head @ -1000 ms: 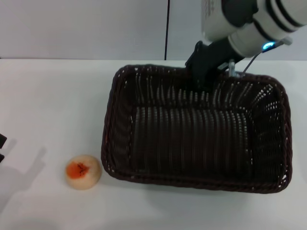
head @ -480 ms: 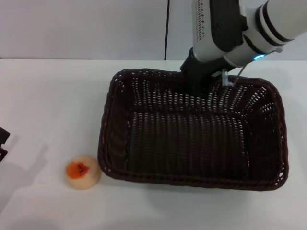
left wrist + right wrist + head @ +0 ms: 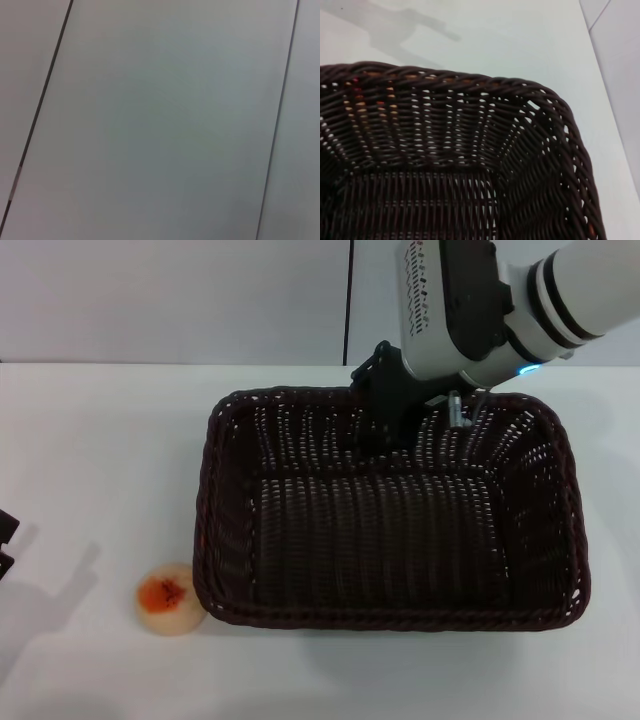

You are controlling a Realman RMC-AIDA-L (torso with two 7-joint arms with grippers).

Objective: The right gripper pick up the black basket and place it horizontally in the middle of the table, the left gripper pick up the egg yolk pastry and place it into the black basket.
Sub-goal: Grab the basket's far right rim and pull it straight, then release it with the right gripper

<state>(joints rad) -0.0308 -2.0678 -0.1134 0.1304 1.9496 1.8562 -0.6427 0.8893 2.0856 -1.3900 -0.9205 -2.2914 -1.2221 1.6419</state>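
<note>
So the black basket (image 3: pixel 388 510) sits on the white table (image 3: pixel 100 440), long side running left-right, roughly mid-table but a bit toward the right edge and closer to the far edge than the near one. Nothing is inside it. The right gripper (image 3: pixel 385 420) is at the middle of the basket's far rim, its black claw reaching down over the braided edge with the white-and-grey arm angling off toward the far right corner. It looks clamped on that rim, one finger inside the wall and one outside, though the contact itself is hard to make out against the dark weave. The right wrist view just shows a corner of the basket's slatted wall and rim with bare table beyond.

The egg yolk pastry (image 3: pixel 171 598) is near the front-left part of the table, just beside the basket's near-left corner, maybe touching it, can't tell. It's upright with the orange patch on top.

The left gripper (image 3: pixel 5 540) only pokes in at the left edge, well apart from the pastry; whether its fingers are spread or not, no idea. Its wrist camera shows only blank panels.

Progress-wise, I'd say the basket half is nearly done, pending release. The pastry half hasn't begun.
</note>
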